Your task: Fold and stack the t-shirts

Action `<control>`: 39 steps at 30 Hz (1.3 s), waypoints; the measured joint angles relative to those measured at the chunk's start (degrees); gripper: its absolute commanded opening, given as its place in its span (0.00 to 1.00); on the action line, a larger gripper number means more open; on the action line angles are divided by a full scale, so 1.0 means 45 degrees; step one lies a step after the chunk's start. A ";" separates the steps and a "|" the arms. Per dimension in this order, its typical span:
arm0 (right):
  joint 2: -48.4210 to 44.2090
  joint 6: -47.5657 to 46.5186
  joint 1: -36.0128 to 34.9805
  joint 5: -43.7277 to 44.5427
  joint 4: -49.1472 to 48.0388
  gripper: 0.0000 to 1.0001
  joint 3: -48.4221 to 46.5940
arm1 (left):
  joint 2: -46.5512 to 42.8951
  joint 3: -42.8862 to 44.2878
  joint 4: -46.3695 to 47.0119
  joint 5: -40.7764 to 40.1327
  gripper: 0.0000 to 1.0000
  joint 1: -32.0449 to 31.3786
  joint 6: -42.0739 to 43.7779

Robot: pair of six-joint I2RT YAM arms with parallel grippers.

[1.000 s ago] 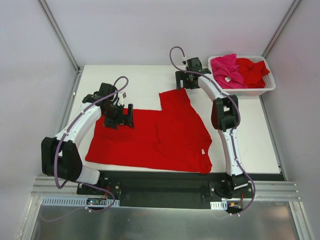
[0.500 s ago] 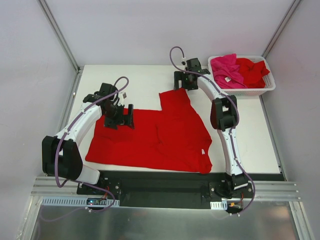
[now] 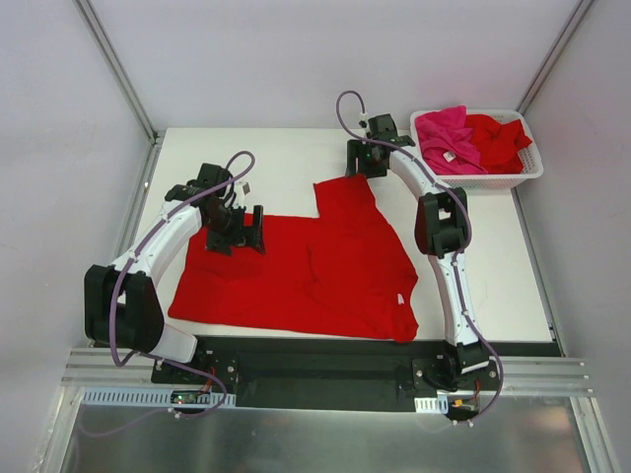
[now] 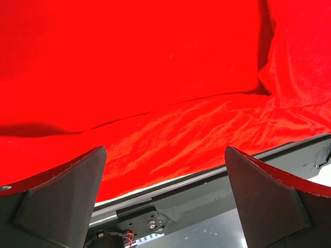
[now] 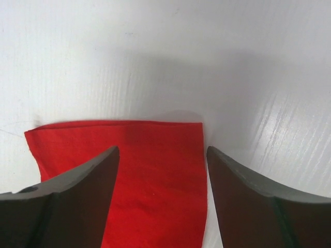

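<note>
Red t-shirt point(image 3: 315, 266) lies spread flat mid-counter point(image 3: 276, 158), one flap reaching toward the far side. The right tool point(image 5: 161, 153) sits low over that flap's far edge, jaws apart and straddling its corner, nothing pinched yet. The left tool point(image 4: 165, 151) hangs spread wide over the shirt's left part, gripping nothing. To do this well, I'd say: get one finger under the hem, pinch the edge only, and match the left side before lifting. More shirts wait in the basket point(image 3: 515, 179), far right.
</note>
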State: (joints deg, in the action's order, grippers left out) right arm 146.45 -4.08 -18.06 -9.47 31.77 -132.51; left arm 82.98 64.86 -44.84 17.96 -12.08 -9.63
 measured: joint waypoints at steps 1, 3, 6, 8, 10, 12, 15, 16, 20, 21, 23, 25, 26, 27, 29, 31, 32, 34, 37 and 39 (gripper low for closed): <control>0.0005 0.0024 0.0000 0.0000 0.0000 0.59 0.0000 | 0.0010 0.0000 0.0000 0.0000 0.99 0.0000 0.0005; 0.0005 0.0010 0.0010 0.0000 0.0000 0.53 0.0000 | 0.0010 0.0000 0.0000 0.0000 0.99 0.0000 0.0005; 0.0005 0.0049 0.0010 0.0005 0.0000 0.36 0.0000 | 0.0010 0.0000 0.0000 0.0000 0.99 0.0000 0.0005; 0.0005 0.0073 0.0019 0.0010 0.0000 0.35 0.0000 | 0.0010 0.0005 0.0000 0.0000 0.99 0.0000 0.0005; 0.0005 0.0092 0.0019 0.0015 0.0005 0.34 0.0000 | 0.0010 0.0005 0.0000 -0.0005 0.99 0.0000 0.0005; 0.0005 0.0087 0.0019 0.0015 0.0015 0.28 -0.0005 | 0.0010 0.0005 0.0000 0.0000 0.99 0.0000 0.0010; 0.0010 0.0053 0.0019 0.0015 0.0039 0.18 -0.0005 | 0.0010 0.0005 0.0000 0.0000 0.99 0.0000 0.0015; 0.0010 0.0044 0.0019 0.0019 0.0044 0.15 -0.0005 | 0.0010 0.0005 0.0000 0.0000 0.99 0.0000 0.0015; 0.0010 -0.0034 0.0019 0.0053 0.0092 0.01 -0.0005 | 0.0010 0.0005 0.0000 -0.0010 0.99 0.0000 0.0015; 0.0010 -0.0039 0.0019 0.0058 0.0117 0.01 -0.0005 | 0.0010 0.0005 0.0000 -0.0024 0.99 0.0000 0.0015; 0.0010 -0.0039 0.0019 0.0097 0.0146 0.01 -0.0005 | 0.0024 0.0010 0.0000 -0.0194 0.99 0.0000 0.0015; 0.0010 -0.0049 0.0019 0.0151 0.0151 0.02 -0.0005 | 0.0107 0.0092 -0.0024 -0.0466 0.99 0.0000 0.0034; 0.0010 -0.0049 0.0019 0.0155 0.0151 0.01 -0.0005 | 0.0219 0.0228 -0.0058 -0.0617 0.99 0.0000 0.0058; 0.0010 -0.0049 0.0019 0.0199 0.0151 0.01 -0.0005 | 0.0374 0.0413 -0.0083 -0.0816 0.99 0.0000 0.0087; 0.0010 -0.0049 0.0019 0.0272 0.0151 0.01 -0.0005 | 0.0826 0.0933 -0.0102 -0.1156 0.99 0.0019 0.0214; 0.0010 -0.0049 0.0019 0.0340 0.0151 0.01 -0.0005 | 0.1360 0.1467 -0.0087 -0.1443 0.99 0.0160 0.0345; 0.0010 -0.0049 0.0019 0.0350 0.0155 0.01 -0.0005 | 0.1700 0.1797 -0.0087 -0.1486 1.00 0.0277 0.0393; 0.0010 -0.0049 0.0019 0.0384 0.0160 0.01 -0.0005 | 0.2380 0.2365 0.0000 -0.1656 0.99 0.0675 0.0476; 0.0010 -0.0049 0.0019 0.0389 0.0180 0.01 -0.0005 | 0.3264 0.3021 0.0102 -0.2084 0.99 0.1559 0.0544; 0.0010 -0.0049 0.0019 0.0384 0.0204 0.01 0.0000 | 0.3750 0.3381 0.0102 -0.2331 0.99 0.2074 0.0602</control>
State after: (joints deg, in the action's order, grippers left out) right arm 146.50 -4.29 -17.98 -7.75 32.69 -132.51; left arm 99.85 80.07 -44.38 7.46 -2.74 -6.92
